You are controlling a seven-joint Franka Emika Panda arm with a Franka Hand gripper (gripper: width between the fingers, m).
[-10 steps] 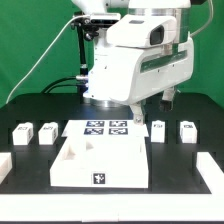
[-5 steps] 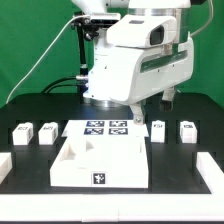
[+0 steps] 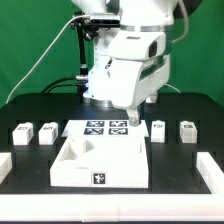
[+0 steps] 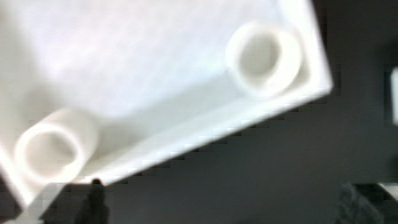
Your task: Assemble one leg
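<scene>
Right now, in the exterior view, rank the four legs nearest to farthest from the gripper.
Exterior view's sides; nearest the gripper first.
1. inner right leg, right of it
2. outer right leg, row's right end
3. inner left leg, past the marker board
4. outer left leg, row's left end

The white panel (image 4: 160,80) lies on the dark table (image 4: 267,175). Its face carries one round socket (image 4: 267,57) and a second socket (image 4: 54,148). A blurred dark shape, probably a gripper finger (image 4: 82,200), overlaps the panel edge.

Arm (image 3: 125,60): hunched over the bench's back middle, wrist upright.
Gripper (image 3: 133,113): pointing down, fingers (image 4: 80,198) spread well apart.
</scene>
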